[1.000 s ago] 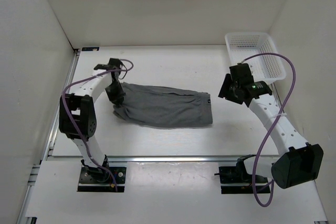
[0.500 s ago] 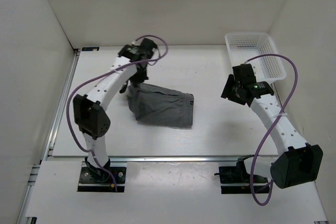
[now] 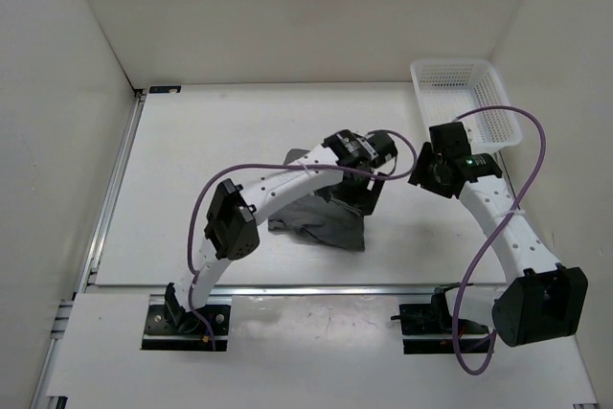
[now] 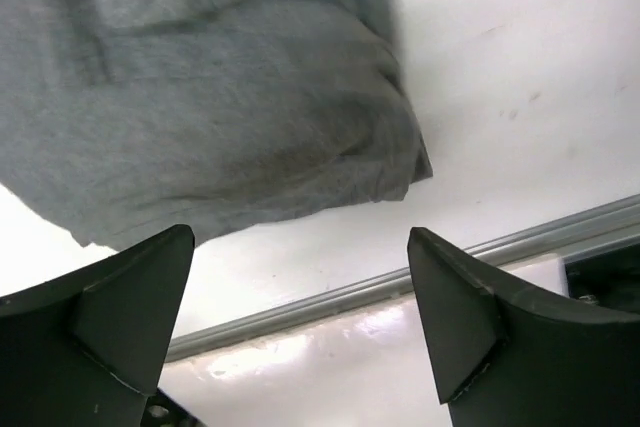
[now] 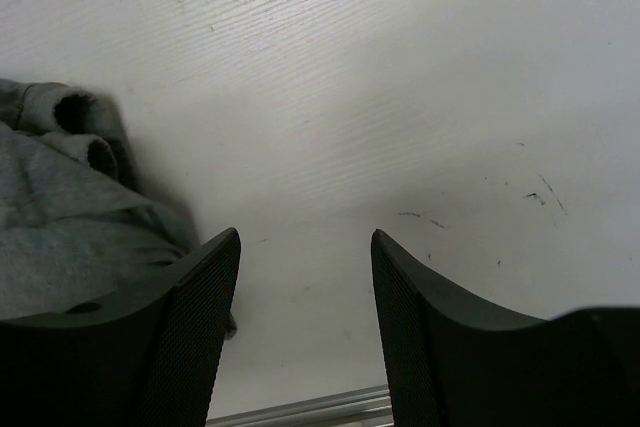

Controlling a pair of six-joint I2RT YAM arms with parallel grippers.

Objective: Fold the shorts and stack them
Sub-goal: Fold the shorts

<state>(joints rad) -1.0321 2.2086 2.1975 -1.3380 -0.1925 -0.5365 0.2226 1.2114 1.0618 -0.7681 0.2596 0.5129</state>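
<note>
The grey shorts (image 3: 321, 227) lie on the white table (image 3: 192, 170) as a folded, somewhat rumpled bundle, partly hidden under my left arm. My left gripper (image 3: 365, 196) hovers over the bundle's right edge. In the left wrist view it (image 4: 300, 237) stands wide open with nothing between its fingers (image 4: 120, 317), and the shorts (image 4: 200, 97) lie just beyond the tips. My right gripper (image 3: 427, 171) hangs to the right of the bundle, apart from it. Its jaws (image 5: 305, 235) are open over bare table, with the shorts' hem (image 5: 60, 217) at the left of that view.
A white mesh basket (image 3: 469, 102) stands at the back right corner. A metal rail (image 3: 287, 286) runs along the table's near edge and shows in the left wrist view (image 4: 400, 272). White walls close in the left, back and right sides.
My left arm swept from the far left across to the right, drawing the shorts' left end over onto the right part. Its gripper then opened and let go. The right arm barely moved.
</note>
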